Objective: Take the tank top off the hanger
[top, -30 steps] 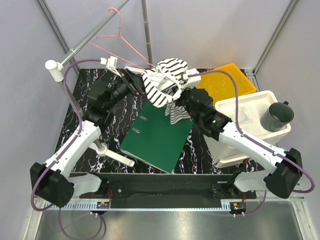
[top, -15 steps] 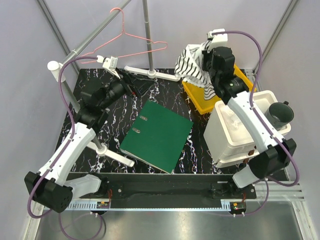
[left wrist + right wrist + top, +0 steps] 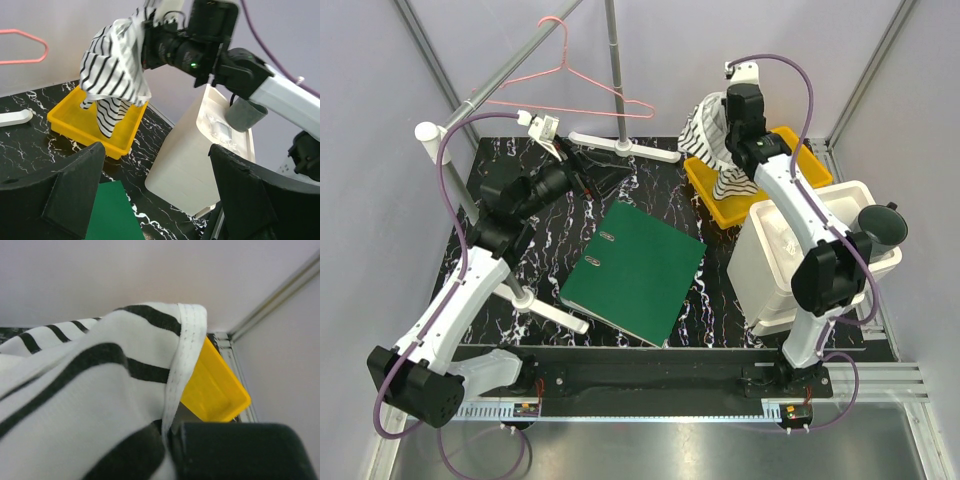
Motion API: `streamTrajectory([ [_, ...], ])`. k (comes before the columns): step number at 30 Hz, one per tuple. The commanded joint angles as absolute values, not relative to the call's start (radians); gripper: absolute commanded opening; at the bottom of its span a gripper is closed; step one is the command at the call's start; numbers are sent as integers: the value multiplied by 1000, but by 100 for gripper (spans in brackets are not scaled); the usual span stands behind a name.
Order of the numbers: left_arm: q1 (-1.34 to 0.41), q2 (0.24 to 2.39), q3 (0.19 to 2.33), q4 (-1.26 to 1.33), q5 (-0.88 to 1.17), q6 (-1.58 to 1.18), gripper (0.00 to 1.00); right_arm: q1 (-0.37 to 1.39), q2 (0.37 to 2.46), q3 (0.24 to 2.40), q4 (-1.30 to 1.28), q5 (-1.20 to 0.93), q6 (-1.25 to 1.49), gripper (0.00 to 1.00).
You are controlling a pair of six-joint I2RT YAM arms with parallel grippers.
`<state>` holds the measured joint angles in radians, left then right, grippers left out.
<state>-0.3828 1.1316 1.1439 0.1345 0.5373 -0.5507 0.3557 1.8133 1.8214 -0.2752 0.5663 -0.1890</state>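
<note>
The right gripper [image 3: 718, 122] is clenching the bunched tank top [image 3: 705, 140], holding it in the air with its lower end dangling over the yellow bin [image 3: 798, 168]. The hanger [image 3: 564, 66] is hanging bare on the rail [image 3: 500, 75], well apart from the garment. The left gripper [image 3: 156, 150] is hovering above the tabletop [image 3: 545, 250], fingers spread wide, grasping nothing

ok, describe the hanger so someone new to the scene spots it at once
Find the grey rail slanting across the back left corner. The hanger hooks over it, bare, while the tank top hangs from the right claw. It alone is a pink wire-thin triangle; the upright pole beside it is straight grey metal.
</note>
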Motion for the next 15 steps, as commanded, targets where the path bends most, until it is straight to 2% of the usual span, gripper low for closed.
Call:
streamTrajectory([
  [1, -380, 1109, 1173, 207, 586, -560, 89, 315, 1827, 1849, -258, 683, -209, 0],
  [5, -379, 1114, 1166, 227, 591, -572, 89, 295, 1845, 1836, -258, 641, -187, 1],
  [7, -379, 1115, 1167, 227, 594, -571, 89, 290, 1874, 1845, -255, 640, -204, 7],
  [15, -380, 1121, 1170, 222, 597, -566, 90, 233, 1914, 1849, -227, 566, -172, 9],
])
